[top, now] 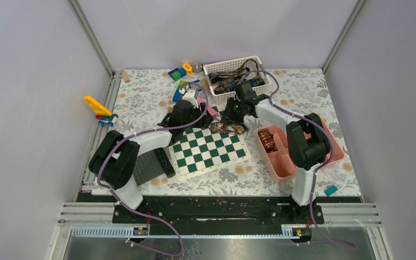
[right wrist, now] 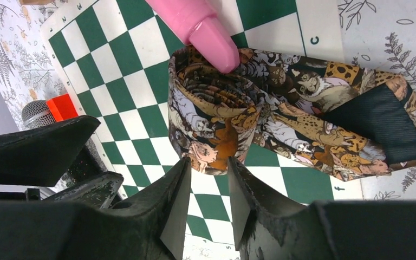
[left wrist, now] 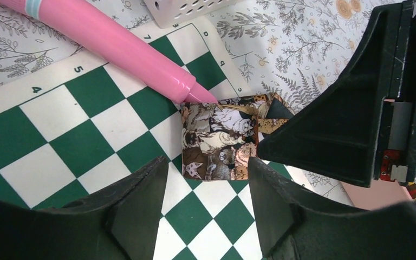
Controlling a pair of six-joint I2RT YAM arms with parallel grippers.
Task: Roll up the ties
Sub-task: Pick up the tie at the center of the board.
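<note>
A tie (right wrist: 211, 119) with a brown and tan cat pattern lies partly rolled into a coil on the green and white chessboard (right wrist: 141, 81). Its tail (right wrist: 330, 124) runs off the board onto the tablecloth. My right gripper (right wrist: 208, 179) is open a little, its tips at the coil's near edge. My left gripper (left wrist: 206, 200) is open and empty just short of the same coil (left wrist: 216, 141). In the top view both grippers, left (top: 199, 116) and right (top: 229, 116), meet over the tie (top: 228, 129). More ties fill the white basket (top: 210, 69).
A pink marker (left wrist: 114, 38) lies with its tip touching the coil. A pink tray (top: 287, 165) at the right holds a small rolled coil (top: 267, 142). A black microphone (top: 164, 161) and grey plate (top: 147, 167) lie left of the board. Toy blocks (top: 180, 71) sit at the back.
</note>
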